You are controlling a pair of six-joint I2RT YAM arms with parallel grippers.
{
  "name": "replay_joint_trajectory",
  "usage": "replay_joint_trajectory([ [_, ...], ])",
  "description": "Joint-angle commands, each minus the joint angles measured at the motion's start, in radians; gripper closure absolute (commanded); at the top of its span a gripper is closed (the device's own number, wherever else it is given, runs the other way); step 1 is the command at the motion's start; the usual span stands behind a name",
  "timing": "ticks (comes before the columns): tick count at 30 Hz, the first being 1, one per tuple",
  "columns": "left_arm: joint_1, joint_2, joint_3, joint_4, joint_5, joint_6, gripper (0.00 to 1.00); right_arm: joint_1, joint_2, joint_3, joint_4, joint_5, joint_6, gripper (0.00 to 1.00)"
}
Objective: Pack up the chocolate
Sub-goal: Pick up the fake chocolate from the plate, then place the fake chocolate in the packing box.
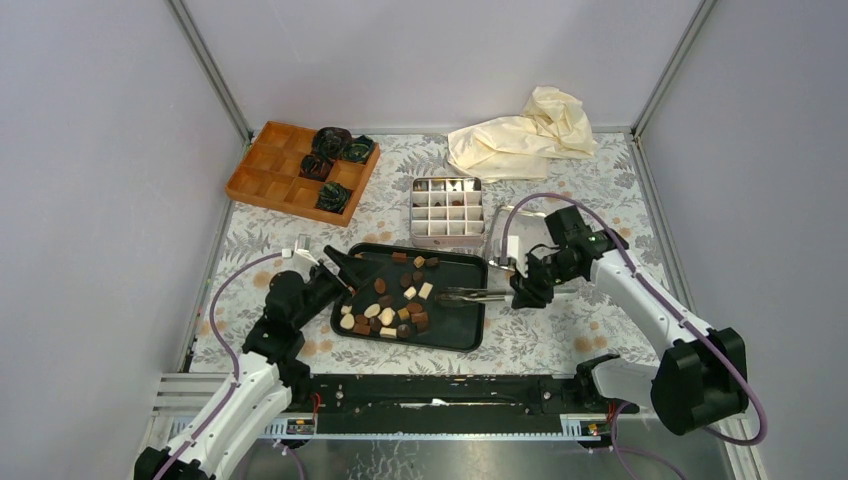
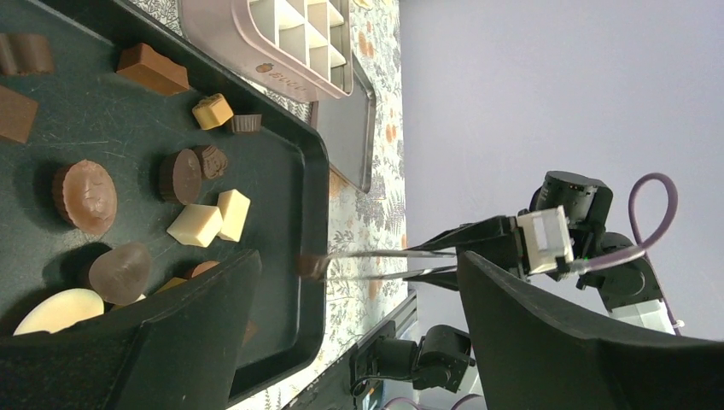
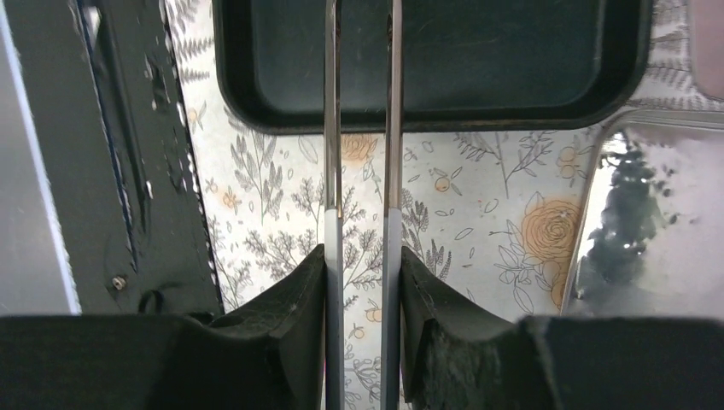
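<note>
Several pieces of chocolate (image 1: 390,300), dark, light brown and cream, lie in a black tray (image 1: 460,340). My right gripper (image 1: 527,290) is shut on metal tongs (image 1: 470,295) that reach left over the tray's right rim. In the left wrist view the tongs (image 2: 384,262) pinch one small brown chocolate (image 2: 312,266) just above that rim. In the right wrist view both tong arms (image 3: 333,128) run between my fingers (image 3: 290,307), and the tips are out of frame. My left gripper (image 1: 340,265) hangs open over the tray's left end, holding nothing.
A silver tin (image 1: 447,210) with a white grid stands behind the tray, its lid (image 1: 520,235) lying to the right. A wooden compartment box (image 1: 300,172) holding dark paper cups (image 1: 335,150) is at the back left. Crumpled cream paper (image 1: 525,135) lies at the back right.
</note>
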Motion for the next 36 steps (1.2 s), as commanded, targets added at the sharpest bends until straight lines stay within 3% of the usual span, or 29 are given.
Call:
replay_joint_trajectory([
  [1, 0.007, -0.023, -0.021, 0.078, 0.014, -0.012, 0.08, -0.074, -0.035, 0.065, 0.017, -0.172, 0.116, 1.0],
  [11, 0.006, -0.027, -0.028, 0.088, 0.019, -0.016, 0.08, -0.279, 0.105, 0.275, 0.109, -0.253, 0.449, 1.0],
  [15, 0.006, -0.033, -0.041, 0.1, 0.025, -0.025, 0.08, -0.308, 0.169, 0.334, 0.168, -0.182, 0.538, 1.0],
  [24, 0.006, -0.053, -0.054, 0.1, 0.016, -0.034, 0.08, -0.308, 0.289, 0.421, 0.238, 0.001, 0.613, 1.0],
  [36, 0.006, 0.0, -0.048, 0.141, 0.027, -0.029, 0.08, -0.307, 0.441, 0.518, 0.244, 0.059, 0.632, 0.97],
])
